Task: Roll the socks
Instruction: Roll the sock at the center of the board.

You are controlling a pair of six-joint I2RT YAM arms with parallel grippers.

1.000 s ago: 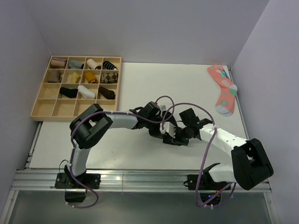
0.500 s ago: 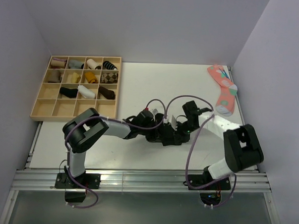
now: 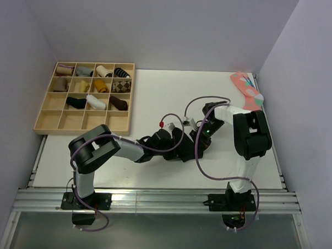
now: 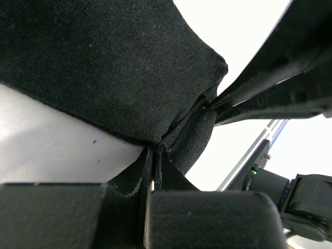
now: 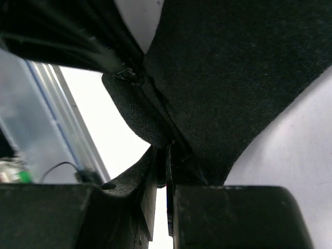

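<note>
Left hand (image 4: pixel 153 151): closed, with a fold of the black sock (image 4: pixel 104 62) pinched between its two fingers; in the left wrist view the cloth was seen bunched into creases right at the pinch.
Right hand (image 5: pixel 167 155): closed as well, clamped on another fold of the same black sock, the fabric gathered into a tight crease where it was held.
Hands together: both were brought close, facing each other, near the middle of the counter (image 3: pixel 156 96); in each wrist view the dark fingers of the other hand were seen touching the cloth just beyond the pinch.
Black sock: held between the two hands, low over the white counter; in the top view it was mostly hidden by the hands, so its shape could not be told.
Pink patterned sock (image 3: pixel 246 86): laid flat at the far right corner of the counter, well apart from the hands, its near end covered by the right arm.
Wooden tray (image 3: pixel 45 118): placed at the far left, divided into square compartments.
Rolled socks (image 3: pixel 93 102): kept one to a compartment in the tray's three far rows.
</note>
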